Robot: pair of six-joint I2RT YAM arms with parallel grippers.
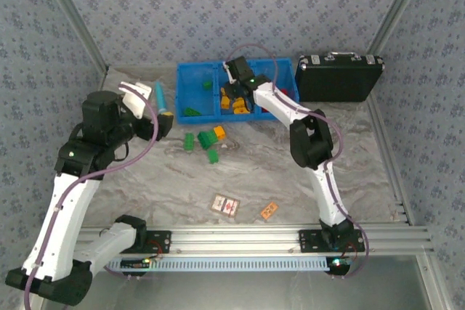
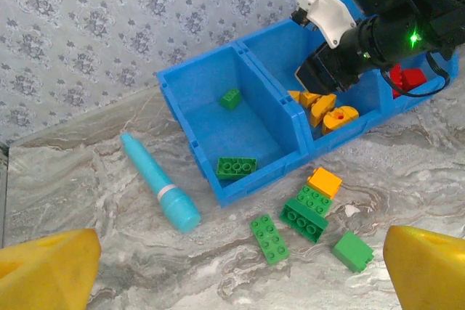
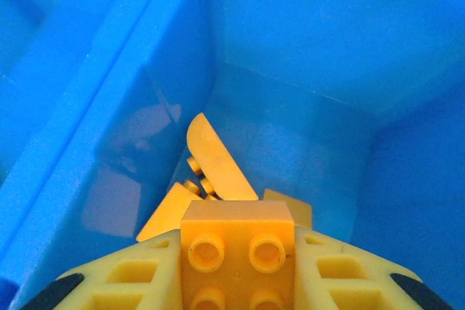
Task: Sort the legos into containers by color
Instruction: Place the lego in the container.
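Observation:
The blue tray (image 1: 190, 78) (image 2: 196, 99) stands at the back, with three compartments. My right gripper (image 1: 240, 86) (image 3: 237, 274) hangs over the middle one, shut on an orange-yellow brick (image 3: 237, 252). More orange-yellow pieces (image 3: 214, 157) (image 2: 323, 110) lie below it. Two green bricks (image 2: 236, 168) sit in the left compartment, red ones (image 2: 407, 78) in the right. Several loose bricks lie in front of the tray: green ones (image 2: 269, 238) (image 1: 190, 141) and one orange-yellow (image 2: 324, 181) (image 1: 219, 131). My left gripper (image 1: 158, 125) (image 2: 240, 274) hovers open above the table near them, holding nothing.
A teal tube (image 1: 159, 94) (image 2: 156, 186) lies left of the tray. A black briefcase (image 1: 339, 78) stands to the tray's right. Two printed cards (image 1: 224, 204) (image 1: 268, 211) lie near the front rail. Patterned walls and a metal frame close in the table.

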